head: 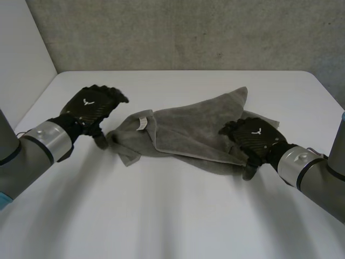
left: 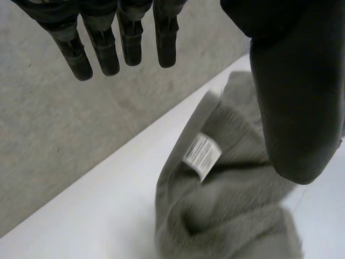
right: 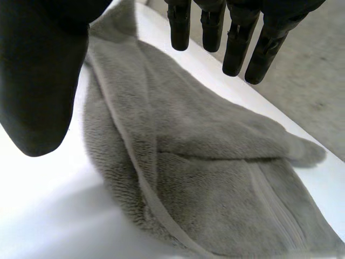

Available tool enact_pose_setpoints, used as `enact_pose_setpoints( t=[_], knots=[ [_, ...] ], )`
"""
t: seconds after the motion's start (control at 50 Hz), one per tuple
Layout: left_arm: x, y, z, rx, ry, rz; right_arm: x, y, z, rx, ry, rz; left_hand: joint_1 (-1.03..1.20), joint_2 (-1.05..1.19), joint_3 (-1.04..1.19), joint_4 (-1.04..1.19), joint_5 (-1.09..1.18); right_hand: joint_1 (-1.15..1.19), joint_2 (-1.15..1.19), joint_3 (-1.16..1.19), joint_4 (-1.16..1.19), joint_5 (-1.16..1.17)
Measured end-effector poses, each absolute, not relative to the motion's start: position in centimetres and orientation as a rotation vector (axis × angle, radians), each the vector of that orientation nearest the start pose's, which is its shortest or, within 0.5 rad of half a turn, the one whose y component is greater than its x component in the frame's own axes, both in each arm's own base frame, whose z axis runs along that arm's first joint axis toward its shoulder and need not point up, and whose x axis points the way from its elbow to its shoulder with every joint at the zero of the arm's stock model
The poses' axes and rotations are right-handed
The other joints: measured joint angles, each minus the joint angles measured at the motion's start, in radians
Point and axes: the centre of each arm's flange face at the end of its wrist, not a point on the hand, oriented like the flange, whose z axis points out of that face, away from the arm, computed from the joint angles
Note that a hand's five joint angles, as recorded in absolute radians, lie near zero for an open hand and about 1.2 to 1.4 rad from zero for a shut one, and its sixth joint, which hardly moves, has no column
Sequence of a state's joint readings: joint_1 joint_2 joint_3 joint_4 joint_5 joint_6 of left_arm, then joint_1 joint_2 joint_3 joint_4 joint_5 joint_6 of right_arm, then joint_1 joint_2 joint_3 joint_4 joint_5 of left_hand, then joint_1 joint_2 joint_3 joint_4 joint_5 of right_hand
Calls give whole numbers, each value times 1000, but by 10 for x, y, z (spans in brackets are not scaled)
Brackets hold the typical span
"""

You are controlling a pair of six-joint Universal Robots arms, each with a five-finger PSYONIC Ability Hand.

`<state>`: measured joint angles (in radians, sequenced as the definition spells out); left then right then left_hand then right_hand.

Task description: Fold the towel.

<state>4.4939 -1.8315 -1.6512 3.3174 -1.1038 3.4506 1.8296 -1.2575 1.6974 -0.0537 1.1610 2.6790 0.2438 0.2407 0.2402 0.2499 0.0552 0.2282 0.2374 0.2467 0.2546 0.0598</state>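
Grey towel (head: 188,135) in a rumpled, half-doubled heap across the middle of a white table (head: 161,216), one layer thrown loosely over another, a small white care label (head: 142,123) turned up near its left end. Left robot hand (head: 89,108) just off that left end, raised a little above the table, released: fingers (left: 129,43) straight and spread, thumb (left: 296,97) well apart from them, nothing in between, label and hemmed edge below the palm. Right robot hand (head: 253,137) over the towel's right end, likewise released: fingers (right: 237,48) straight, thumb (right: 43,81) apart, plush cloth and a hemmed edge beneath the palm but none of it pinched; touching the cloth or hovering just over it, hard to tell. Judged as an early step: reaching in for a hold at each end, no tidy fold made yet. Next move likely calling for a pinch on a corner or hem at both ends, then a lift and pull apart to spread the cloth flat before doubling it over; bunched layers liable to come up together, so picking out a single edge advisable. No container anywhere on the table, nothing stowed in anything. Grey wall (head: 188,32) behind the table.
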Motion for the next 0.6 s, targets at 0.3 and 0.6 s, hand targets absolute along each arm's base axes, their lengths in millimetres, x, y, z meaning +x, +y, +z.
enact_pose_setpoints(
  t=[0.3, 0.6],
  knots=[
    [-306, -293, 203, 1441, 2241, -2296, 231, -270, 174, -1045, 2242, -1706, 0, 0, 0, 0, 0, 0, 0, 0, 0, 0],
    [-335, -326, 154, 1698, 1876, -2160, 228, -284, 172, -1057, 2255, -1763, 172, 178, 177, 160, 191, 0, 0, 0, 0, 0]
  ],
)
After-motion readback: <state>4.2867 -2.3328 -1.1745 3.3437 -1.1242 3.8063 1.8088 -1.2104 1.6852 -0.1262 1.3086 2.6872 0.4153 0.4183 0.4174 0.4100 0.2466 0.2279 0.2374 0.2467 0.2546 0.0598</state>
